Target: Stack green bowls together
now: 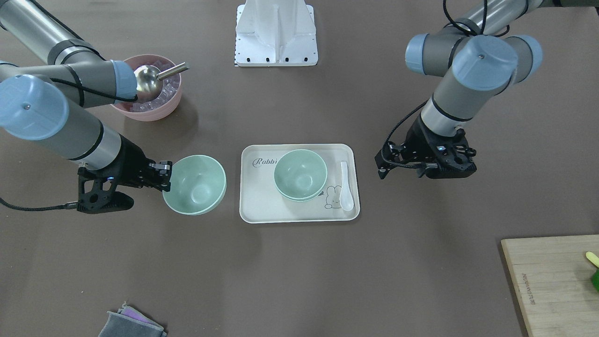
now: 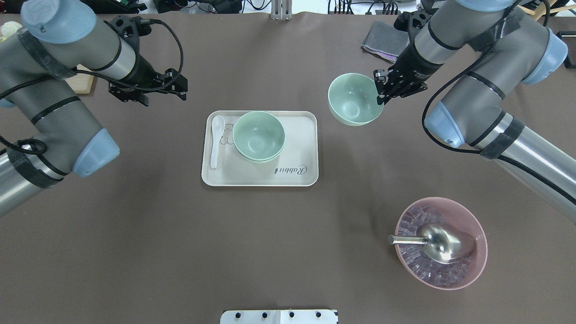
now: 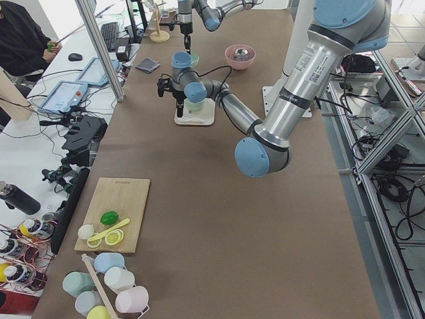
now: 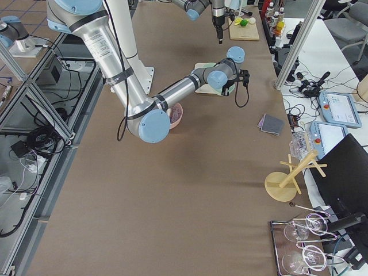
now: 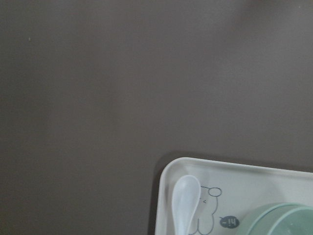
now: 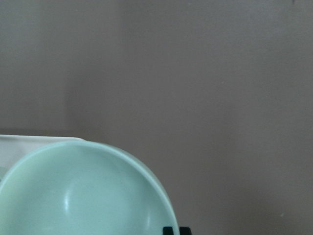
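Note:
One green bowl (image 1: 194,185) (image 2: 353,105) is to the right of the tray (image 1: 262,201) (image 2: 270,173). My right gripper (image 1: 166,175) (image 2: 379,87) is shut on its outer rim, and the bowl looks slightly tilted. It fills the lower left of the right wrist view (image 6: 83,191). Two more green bowls (image 1: 300,174) (image 2: 258,136) sit nested in each other on the tray. Their rim shows in the left wrist view (image 5: 279,220). My left gripper (image 1: 380,166) (image 2: 182,87) is open and empty, off the tray's far left corner.
A white spoon (image 1: 346,185) (image 2: 216,139) lies on the tray beside the nested bowls. A pink bowl (image 1: 149,89) (image 2: 441,243) with ice and a metal scoop is near the right arm. A wooden board (image 1: 557,281) and a grey cloth (image 1: 131,323) lie at the far edge.

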